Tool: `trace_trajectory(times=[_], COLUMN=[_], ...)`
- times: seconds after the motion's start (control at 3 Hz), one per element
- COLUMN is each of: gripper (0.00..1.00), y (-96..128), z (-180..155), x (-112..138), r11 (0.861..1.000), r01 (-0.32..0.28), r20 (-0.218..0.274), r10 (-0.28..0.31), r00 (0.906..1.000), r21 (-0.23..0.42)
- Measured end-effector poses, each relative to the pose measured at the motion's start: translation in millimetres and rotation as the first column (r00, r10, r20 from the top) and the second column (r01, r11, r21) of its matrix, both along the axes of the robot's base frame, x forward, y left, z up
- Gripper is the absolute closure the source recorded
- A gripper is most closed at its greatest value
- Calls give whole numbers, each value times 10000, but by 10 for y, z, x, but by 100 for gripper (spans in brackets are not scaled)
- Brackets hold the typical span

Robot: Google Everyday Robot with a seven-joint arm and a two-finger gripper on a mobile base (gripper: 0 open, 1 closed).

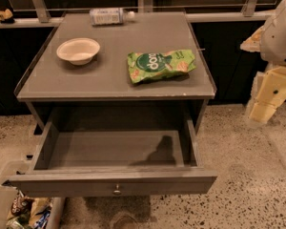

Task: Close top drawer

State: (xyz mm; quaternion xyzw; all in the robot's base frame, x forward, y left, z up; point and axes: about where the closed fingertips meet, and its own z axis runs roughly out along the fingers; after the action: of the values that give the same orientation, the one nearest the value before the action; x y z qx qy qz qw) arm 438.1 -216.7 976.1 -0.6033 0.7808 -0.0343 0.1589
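Observation:
The top drawer (109, 181) of the grey cabinet is pulled far out toward me. Its flat grey front panel carries one small round silver knob (117, 191). The inside of the drawer (114, 149) shows bare grey wood with a dark shadow at the right. My gripper (261, 109) hangs at the right edge of the view, to the right of the cabinet and above the floor, well apart from the drawer front. It holds nothing that I can see.
On the cabinet top (114, 78) lie a white bowl (78, 50), a green snack bag (160, 65) and a plastic bottle (108, 16) on its side. A bin with packets (26, 213) stands at the lower left. Speckled floor (243, 185) lies to the right.

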Motion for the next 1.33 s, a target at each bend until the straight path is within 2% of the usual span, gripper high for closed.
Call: trace_trajectory(times=[0.33, 0.67, 1.0, 1.33], gripper=[0, 0, 0, 0], y=[0, -15, -115, -557], z=[0, -68, -369, -1181], x=[0, -98, -351, -584], r11=[10000, 9993, 9958, 9867], r01=[0, -379, -894, -418], r20=[1, 318, 787, 680], r10=[0, 380, 876, 314], r00=[10000, 9988, 9930, 9972], r21=[0, -47, 201, 1572])
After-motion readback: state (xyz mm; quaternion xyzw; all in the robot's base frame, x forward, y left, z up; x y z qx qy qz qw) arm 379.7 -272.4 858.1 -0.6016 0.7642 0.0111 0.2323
